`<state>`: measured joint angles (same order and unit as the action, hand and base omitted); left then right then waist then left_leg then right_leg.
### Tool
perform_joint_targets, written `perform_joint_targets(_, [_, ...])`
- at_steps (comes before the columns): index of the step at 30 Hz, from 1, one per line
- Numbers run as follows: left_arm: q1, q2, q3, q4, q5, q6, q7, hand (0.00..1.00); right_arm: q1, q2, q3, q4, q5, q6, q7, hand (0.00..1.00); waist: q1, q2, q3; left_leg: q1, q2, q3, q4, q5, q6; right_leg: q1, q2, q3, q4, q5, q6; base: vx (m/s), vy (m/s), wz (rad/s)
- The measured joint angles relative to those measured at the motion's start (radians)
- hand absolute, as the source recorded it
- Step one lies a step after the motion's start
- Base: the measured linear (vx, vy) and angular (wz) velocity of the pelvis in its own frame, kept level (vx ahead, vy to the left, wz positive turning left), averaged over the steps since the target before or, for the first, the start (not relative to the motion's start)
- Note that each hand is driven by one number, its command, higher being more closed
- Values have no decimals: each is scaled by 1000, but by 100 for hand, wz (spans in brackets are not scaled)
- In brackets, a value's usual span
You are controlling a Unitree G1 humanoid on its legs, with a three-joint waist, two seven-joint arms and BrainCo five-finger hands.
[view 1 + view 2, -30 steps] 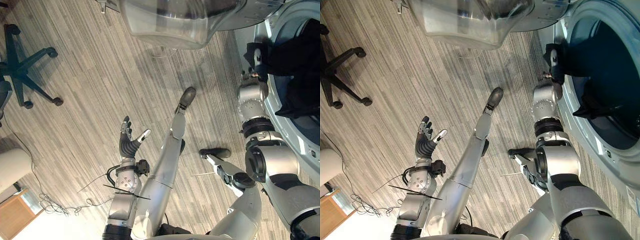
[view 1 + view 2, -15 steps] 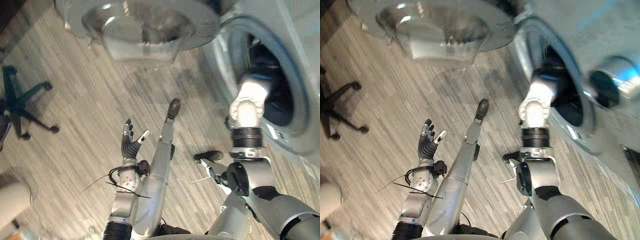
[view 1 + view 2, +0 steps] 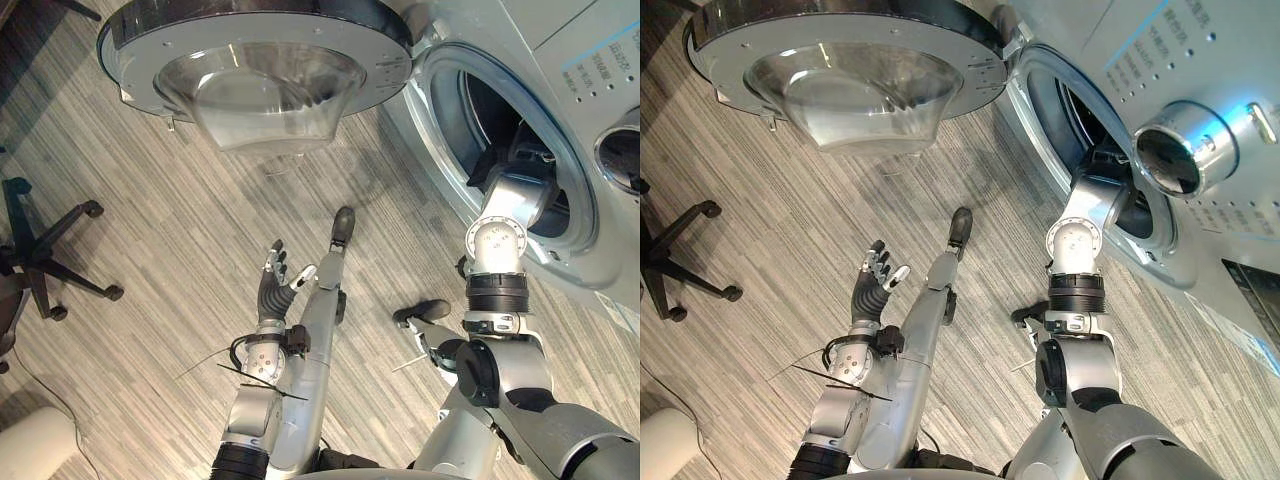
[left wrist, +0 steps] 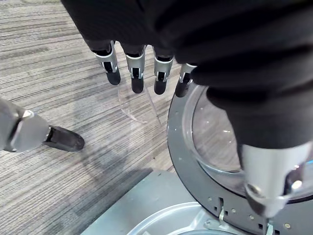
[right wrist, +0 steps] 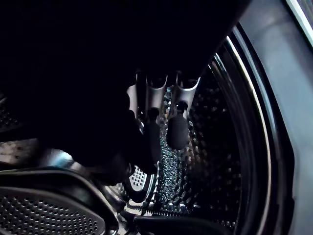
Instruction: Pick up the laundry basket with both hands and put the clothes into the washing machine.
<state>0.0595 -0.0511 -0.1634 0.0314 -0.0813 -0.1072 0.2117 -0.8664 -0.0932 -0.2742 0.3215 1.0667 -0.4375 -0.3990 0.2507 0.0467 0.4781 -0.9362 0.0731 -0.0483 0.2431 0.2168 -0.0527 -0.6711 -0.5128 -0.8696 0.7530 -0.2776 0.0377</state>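
— How far along is it, would you say?
— Late on, by my reckoning. The washing machine has its door swung wide. The right arm reaches through the opening, and the right hand is inside the drum.
— Has that hand got clothes in it?
— I cannot tell. It's dark in there, so I can't make out whether it has hold of anything. There are dark clothes in the drum, though.
— And the other hand?
— The left hand is held up over the floor, well apart from the machine. Its fingers are straight and spread, with nothing in them.
— So the basket?
— The left hand isn't carrying it, and where it stands I can't tell. I'd judge the lifting with 2 hands is past and the loading is under way. What's left looks like drawing the right arm out.
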Motion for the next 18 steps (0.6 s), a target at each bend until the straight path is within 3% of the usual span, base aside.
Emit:
perform_joint_targets(3, [13,0,2,34,-5,2,-16,0,14,23,21,60,-89,44,-11,0,-28,-25,-1,24,0,36,-1,-11,13,-5,-7,38,-6,10,3,4,2,-23])
perform_joint_targets(5, [24,-1,11,42,-5,3,-17,0,69,64,58,68,-140,62,3,0,-73,-62,-8,41,5,66,-1,-19,22,-13,-3,69,-23,26,2,10,-8,-33])
perform_joint_targets(7, [24,-3,17,52,-4,4,-23,0,115,70,103,106,-183,95,29,0,-96,-90,-11,61,25,92,2,-36,27,-9,23,93,-58,48,-1,19,-16,-48])
perform_joint_targets(10, [23,-4,12,58,-4,19,-61,0,179,97,189,161,-247,178,111,0,-115,-93,-13,93,53,118,35,-73,22,26,57,115,-102,69,1,35,-31,-44])
perform_joint_targets(16, [28,9,13,60,-4,41,-140,0,530,198,369,175,-249,253,258,0,-129,-106,-21,205,125,195,166,-197,19,143,129,195,-186,100,18,106,-100,-54])
perform_joint_targets(18, [29,18,3,59,-3,45,-164,0,646,175,414,160,-257,281,307,0,-141,-109,-24,247,144,223,204,-240,21,181,144,225,-207,109,28,115,-54,-53])
